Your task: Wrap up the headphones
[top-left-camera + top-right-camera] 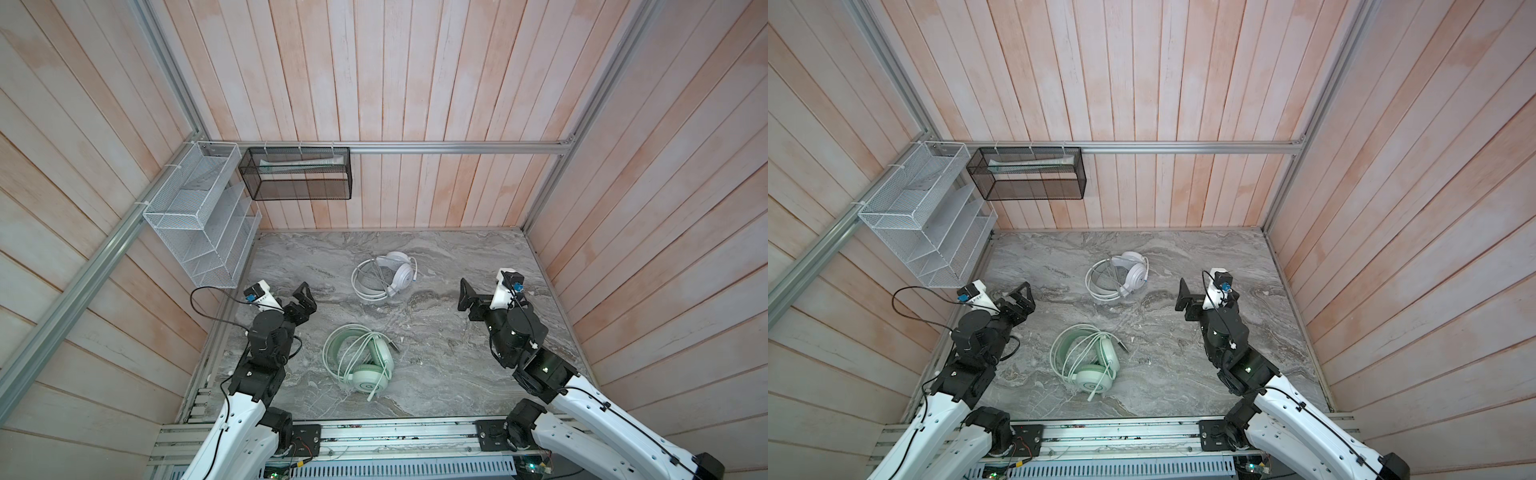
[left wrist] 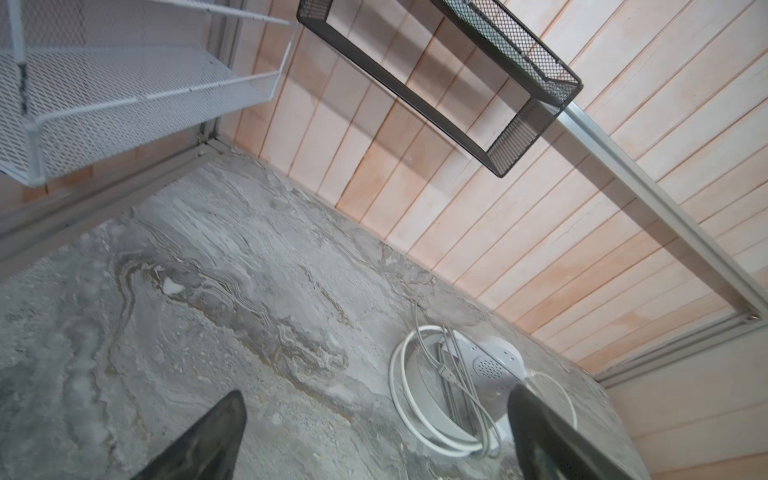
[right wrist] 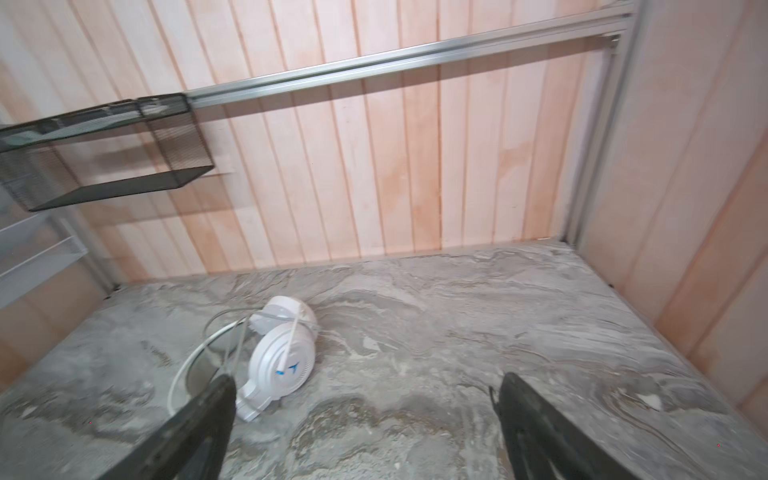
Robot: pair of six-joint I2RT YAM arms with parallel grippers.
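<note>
The white headphones (image 1: 388, 274) and green headphones (image 1: 365, 361) lie on the table (image 1: 457, 357), well apart, with cords looped round them. The left tool (image 2: 376, 395) and right tool (image 3: 365, 377) are spread apart and empty. A bump could make the loose loops slip off.

Grey-veined tabletop (image 1: 457, 353), white headset (image 1: 401, 274), mint-green headset (image 1: 370, 376)

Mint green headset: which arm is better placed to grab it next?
Left, probably. The left gripper, open and empty, is nearer the mint green headset; the right gripper is farther off.
</note>
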